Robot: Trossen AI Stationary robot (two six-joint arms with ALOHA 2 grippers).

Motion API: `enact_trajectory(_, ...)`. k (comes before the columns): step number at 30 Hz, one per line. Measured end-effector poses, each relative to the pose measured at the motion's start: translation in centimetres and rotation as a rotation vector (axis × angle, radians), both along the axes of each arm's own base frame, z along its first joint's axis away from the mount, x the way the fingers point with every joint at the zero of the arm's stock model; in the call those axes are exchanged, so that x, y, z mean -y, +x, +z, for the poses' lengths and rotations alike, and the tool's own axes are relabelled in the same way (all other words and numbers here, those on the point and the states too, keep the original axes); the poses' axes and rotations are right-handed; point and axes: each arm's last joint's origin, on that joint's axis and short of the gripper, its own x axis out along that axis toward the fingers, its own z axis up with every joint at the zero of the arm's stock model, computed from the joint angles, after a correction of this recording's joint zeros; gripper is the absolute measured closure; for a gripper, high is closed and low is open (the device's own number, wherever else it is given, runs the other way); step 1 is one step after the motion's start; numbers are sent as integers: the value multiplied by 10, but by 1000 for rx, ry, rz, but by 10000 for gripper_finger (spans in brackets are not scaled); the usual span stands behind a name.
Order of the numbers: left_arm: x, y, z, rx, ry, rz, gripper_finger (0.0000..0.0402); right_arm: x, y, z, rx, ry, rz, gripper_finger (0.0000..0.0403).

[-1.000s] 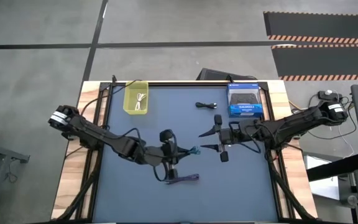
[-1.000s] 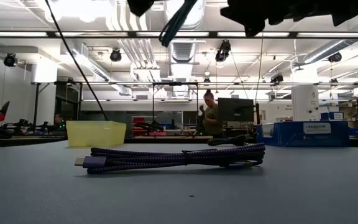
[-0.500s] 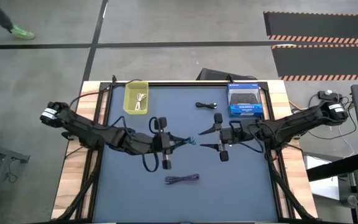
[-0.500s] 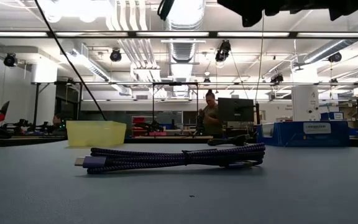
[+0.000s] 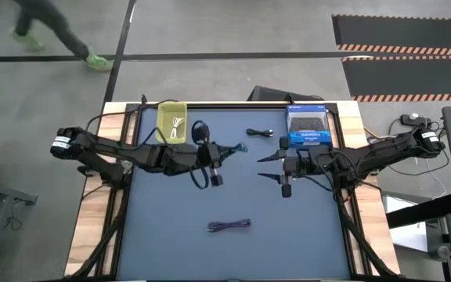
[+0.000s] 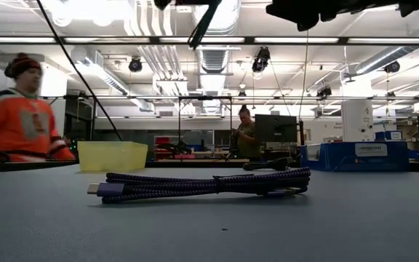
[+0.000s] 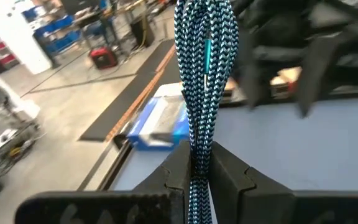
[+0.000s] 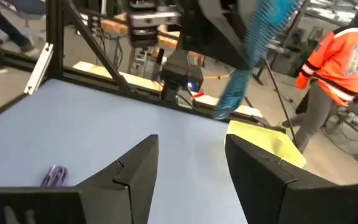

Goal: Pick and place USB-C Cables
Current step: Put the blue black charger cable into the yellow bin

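My left gripper [image 5: 218, 150] is shut on the green cable [image 5: 233, 147] and carries it above the table, just right of the yellow bin [image 5: 171, 123]. The white cable [image 5: 178, 125] lies inside that bin. On the mat, the black cable [image 5: 259, 132] lies near the far edge and the purple cable [image 5: 229, 225] toward the near edge. The purple cable [image 6: 202, 183] fills the low view's foreground. My right gripper [image 5: 261, 168] hovers open at mid-table, pointing left toward the green cable [image 8: 253, 50]. My left gripper pinches the green cable bundle [image 7: 201, 152] between its two fingers, with several strands side by side in the pinch. Its fingers lie along the bundle. The cable is lifted clear of the table and sticks out past the fingertips [image 7: 178, 169] toward the table's right.
A blue box [image 5: 309, 127] sits at the far right of the mat, next to the black cable. A black frame runs around the mat. A person in an orange jersey [image 6: 20, 124] stands beyond the table's far left; another person stands farther back in the room.
My left gripper has carried the green cable from mid-table toward the far edge, ending beside the yellow bin, staying shut. My right gripper has drifted slightly toward the far edge, still open. A person in orange has walked into view beyond the far side.
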Motion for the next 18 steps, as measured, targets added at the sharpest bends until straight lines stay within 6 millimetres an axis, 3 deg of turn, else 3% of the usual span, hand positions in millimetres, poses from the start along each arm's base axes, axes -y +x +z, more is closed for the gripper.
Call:
enact_trajectory(9, -54, -2, -11, -79, -83, 197, 379, 3, -19, 7, -42, 0, -19, 225)
enact_trajectory(18, -112, -19, -27, -199, -177, 431, 379, 5, -30, 11, -45, 35, -24, 225)
